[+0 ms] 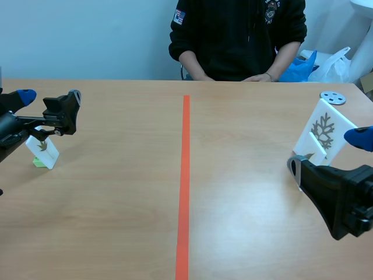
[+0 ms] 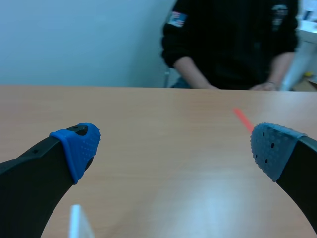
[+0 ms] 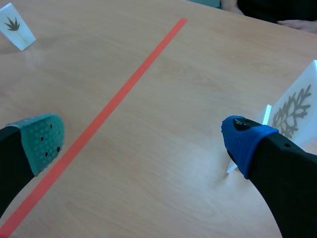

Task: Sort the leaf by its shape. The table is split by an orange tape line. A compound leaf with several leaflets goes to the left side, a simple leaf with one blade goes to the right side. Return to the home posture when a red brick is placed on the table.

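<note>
While left claw (image 2: 176, 146) and right claw (image 3: 143, 140) gape empty, a flat white card (image 1: 337, 123) shows a lobed leaf (image 1: 322, 129).

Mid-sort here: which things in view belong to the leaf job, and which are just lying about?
Job: small white card with a dark leaf print; large white card with a grey leaf print; orange tape line.
Lying about: grey round disc with holes; blue plastic bag; white plastic bag.
</note>
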